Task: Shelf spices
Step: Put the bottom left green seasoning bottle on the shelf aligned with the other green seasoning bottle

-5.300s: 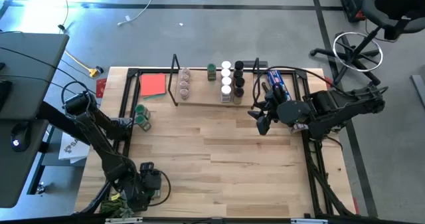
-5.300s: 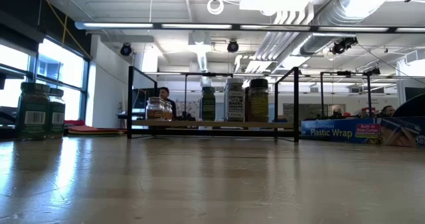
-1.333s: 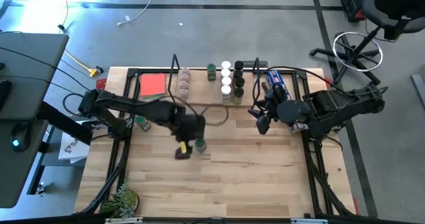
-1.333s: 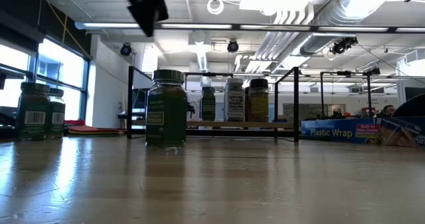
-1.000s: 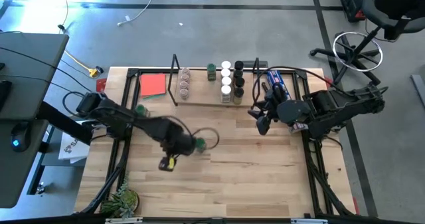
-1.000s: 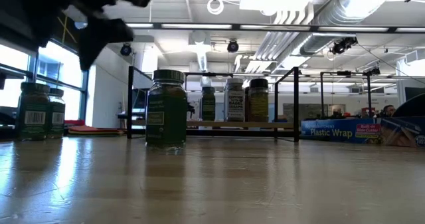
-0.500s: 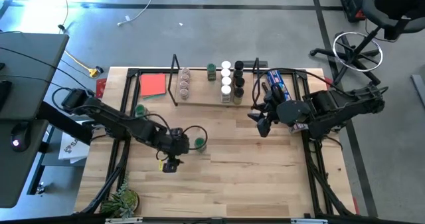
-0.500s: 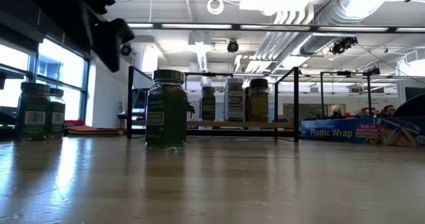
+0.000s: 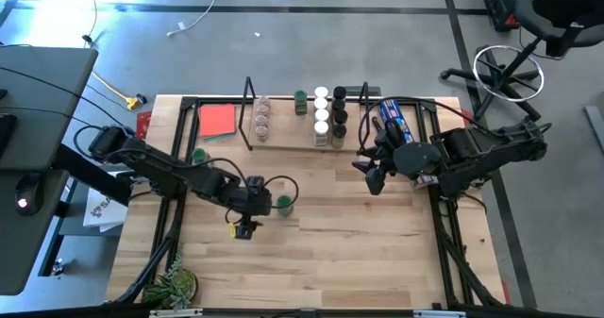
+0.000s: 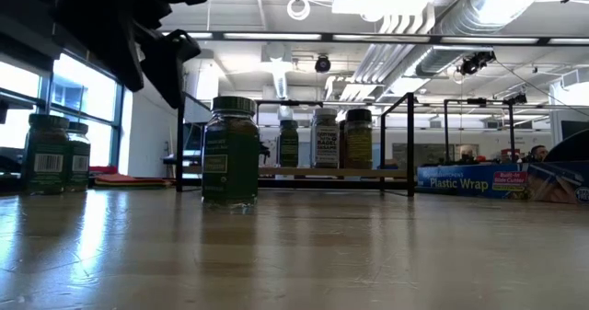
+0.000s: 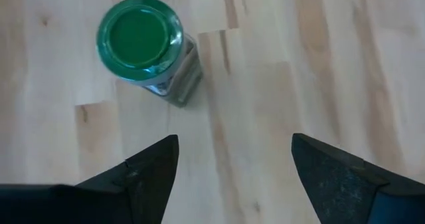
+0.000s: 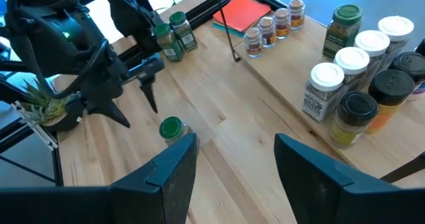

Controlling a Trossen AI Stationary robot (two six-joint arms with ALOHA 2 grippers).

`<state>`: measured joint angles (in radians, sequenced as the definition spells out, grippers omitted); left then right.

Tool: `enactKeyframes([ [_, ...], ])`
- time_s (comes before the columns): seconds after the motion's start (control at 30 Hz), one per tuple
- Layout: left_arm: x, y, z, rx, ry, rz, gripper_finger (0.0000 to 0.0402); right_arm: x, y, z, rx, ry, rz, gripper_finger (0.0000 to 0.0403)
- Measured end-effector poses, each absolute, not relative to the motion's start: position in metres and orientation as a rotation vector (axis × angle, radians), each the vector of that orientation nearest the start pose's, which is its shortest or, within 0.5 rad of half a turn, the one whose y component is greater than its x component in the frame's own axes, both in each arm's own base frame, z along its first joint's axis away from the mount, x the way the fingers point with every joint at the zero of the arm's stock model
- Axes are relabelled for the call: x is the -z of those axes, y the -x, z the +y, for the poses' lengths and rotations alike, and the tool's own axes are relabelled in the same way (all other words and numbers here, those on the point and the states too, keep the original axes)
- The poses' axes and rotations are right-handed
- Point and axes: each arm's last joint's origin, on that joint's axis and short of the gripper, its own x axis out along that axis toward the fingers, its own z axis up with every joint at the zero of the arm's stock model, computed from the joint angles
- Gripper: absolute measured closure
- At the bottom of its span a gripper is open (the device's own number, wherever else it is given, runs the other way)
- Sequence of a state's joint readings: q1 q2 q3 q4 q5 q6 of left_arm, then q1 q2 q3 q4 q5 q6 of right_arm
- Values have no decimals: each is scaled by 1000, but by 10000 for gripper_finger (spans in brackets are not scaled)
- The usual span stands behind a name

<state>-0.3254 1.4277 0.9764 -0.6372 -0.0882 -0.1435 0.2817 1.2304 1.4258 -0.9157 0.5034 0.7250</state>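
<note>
A green-lidded spice jar (image 9: 283,203) (image 11: 139,38) stands upright on its base at mid-table. My left gripper (image 9: 244,225) (image 11: 232,164) hangs open just to the jar's near-left, fingers slanting down and clear of jar and table. The shelf (image 9: 293,144) lies at the table's far side, carrying clear jars (image 9: 261,116) and green-, white- and black-lidded jars (image 12: 352,71). Two more green-lidded jars (image 10: 51,154) stand at the table's left. My right gripper (image 9: 370,173) (image 12: 236,157) waits open above the table's right part, holding nothing.
A red card (image 9: 217,120) lies left of the shelf and a blue packet (image 9: 396,120) to its right. A small potted plant (image 9: 175,285) stands at the near-left corner. Bare wood lies between the lone jar and the shelf.
My left gripper has moved across from the near-left corner to beside the lone jar and tipped its fingers more steeply toward the table. The jar now stands where the table was bare.
</note>
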Motion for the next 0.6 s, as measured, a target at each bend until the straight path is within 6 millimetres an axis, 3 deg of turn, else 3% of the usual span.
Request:
enactKeyframes([
  [0.27,-217,-270,-75,57,-226,1072,105,-397,-225,51,441,-430,548,206],
  [0.6,-203,-293,-56,86,-229,1039,105,-397,-225,51,449,-455,543,206],
])
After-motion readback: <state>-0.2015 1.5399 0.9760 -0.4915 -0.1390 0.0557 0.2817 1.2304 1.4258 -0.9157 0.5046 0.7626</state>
